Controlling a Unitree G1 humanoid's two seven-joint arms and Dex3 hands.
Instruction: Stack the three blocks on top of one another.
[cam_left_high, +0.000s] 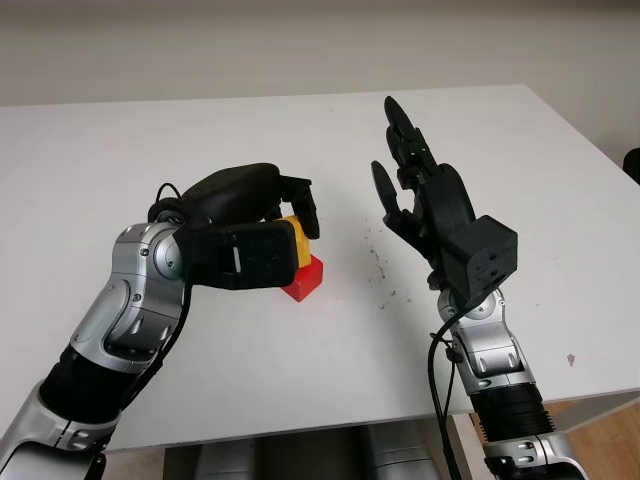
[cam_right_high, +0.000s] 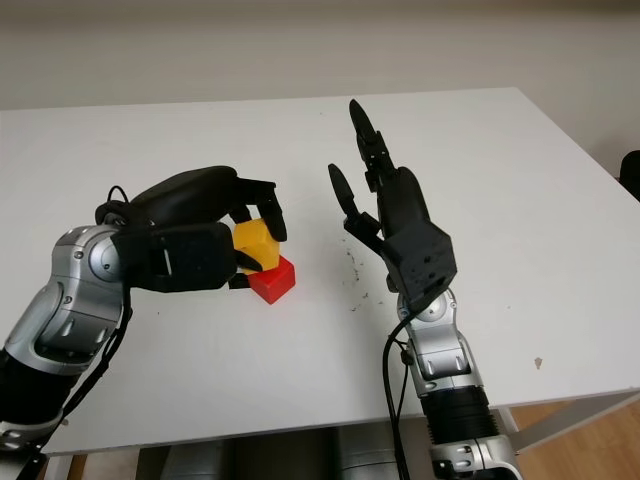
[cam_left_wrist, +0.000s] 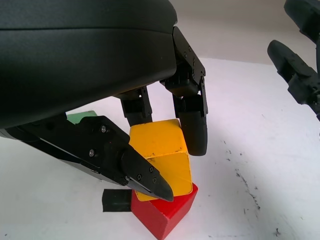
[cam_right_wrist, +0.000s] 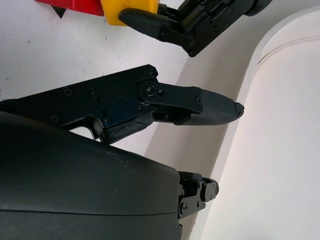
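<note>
The yellow cube-shaped block (cam_left_high: 296, 240) sat a little left of centre in the left eye view, pinched in the black three-fingered left hand (cam_left_high: 262, 225) and held, tilted, just above the red cube-shaped block (cam_left_high: 305, 279) on the white table (cam_left_high: 200, 140). The black right hand (cam_left_high: 420, 195) stood raised at centre right, open and holding nothing, well apart from the blocks.

In the right eye view the same pair lay left of centre, the yellow block (cam_right_high: 254, 243) overhanging the red block (cam_right_high: 274, 281) toward the left.

The left wrist view, at lower centre, showed the fingers (cam_left_wrist: 192, 127) closed on the yellow block's far face and the thumb against its near face, while its corner hung askew over the red one. A green block (cam_left_wrist: 80, 117) peeked out at left behind the hand.

In the right wrist view, the two blocks appeared at the upper left edge.

Judged from this, the step in hand was seating the yellow block. It would go best by squaring the yellow faces over the red top, lowering until flat, then releasing gently so nothing slid.
</note>
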